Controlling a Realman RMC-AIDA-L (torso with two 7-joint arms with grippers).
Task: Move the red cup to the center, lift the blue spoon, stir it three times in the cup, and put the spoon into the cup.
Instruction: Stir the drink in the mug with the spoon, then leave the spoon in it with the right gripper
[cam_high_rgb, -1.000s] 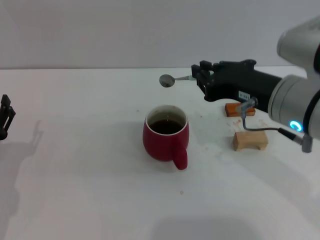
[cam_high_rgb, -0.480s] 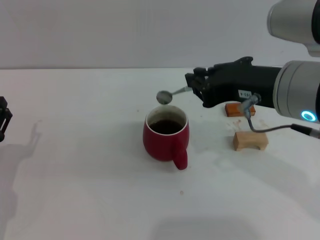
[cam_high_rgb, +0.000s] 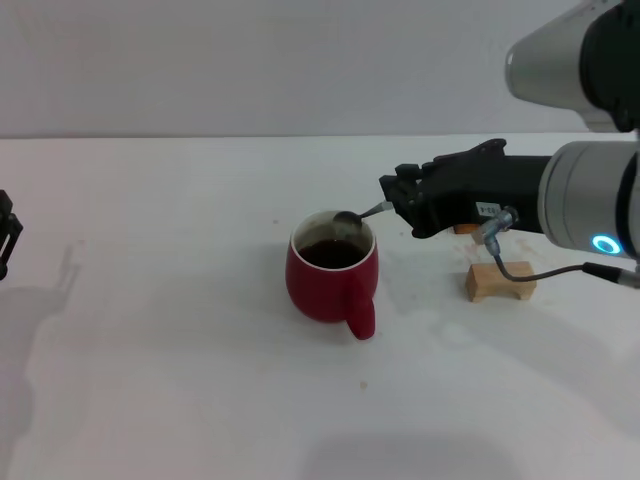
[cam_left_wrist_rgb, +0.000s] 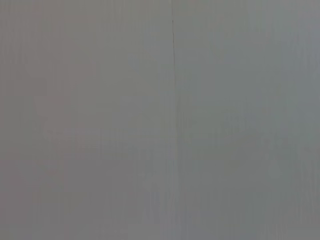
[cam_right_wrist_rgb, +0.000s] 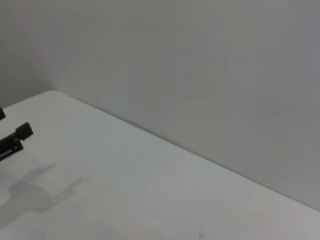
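One cup, one spoon, two blocks, two grippers.
A single red cup (cam_high_rgb: 332, 268); one spoon (cam_high_rgb: 357, 215); a wooden block (cam_high_rgb: 499, 282) and an orange block (cam_high_rgb: 462, 228); left gripper (cam_high_rgb: 6, 238), right gripper (cam_high_rgb: 398, 196).

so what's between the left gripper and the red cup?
Only bare white table, as the head view shows. The left gripper is parked at the table's left edge; the red cup stands mid-table.
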